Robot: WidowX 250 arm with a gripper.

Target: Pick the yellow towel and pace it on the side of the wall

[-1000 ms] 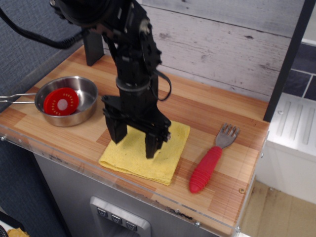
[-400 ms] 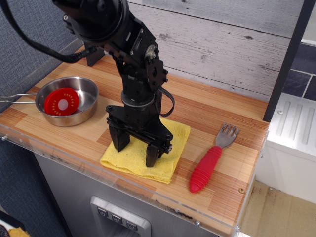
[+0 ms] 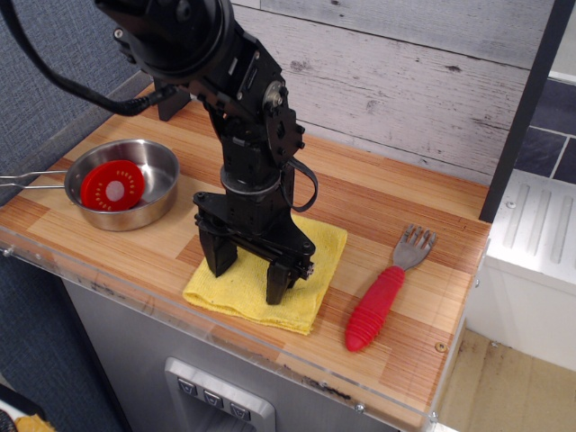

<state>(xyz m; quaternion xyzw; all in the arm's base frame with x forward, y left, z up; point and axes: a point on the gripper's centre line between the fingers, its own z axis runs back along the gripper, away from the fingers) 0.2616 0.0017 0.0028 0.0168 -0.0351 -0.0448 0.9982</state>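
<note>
The yellow towel (image 3: 310, 274) lies flat near the front edge of the wooden counter, folded and roughly square. My black gripper (image 3: 248, 277) stands straight down over it, open, with both fingertips (image 3: 278, 286) pressed onto or just touching the cloth. The arm hides the towel's middle. The whitewashed plank wall (image 3: 405, 81) runs along the back of the counter, well behind the towel.
A steel bowl (image 3: 162, 193) holding a red disc (image 3: 112, 185) sits at the left, its handle pointing left. A red-handled fork (image 3: 385, 292) lies right of the towel. The counter's front edge (image 3: 297, 364) is close to the towel. A dark post (image 3: 526, 99) stands at the right.
The gripper has come down onto the towel. The towel edge has shifted a little. Between the last two frames almost nothing moves.
</note>
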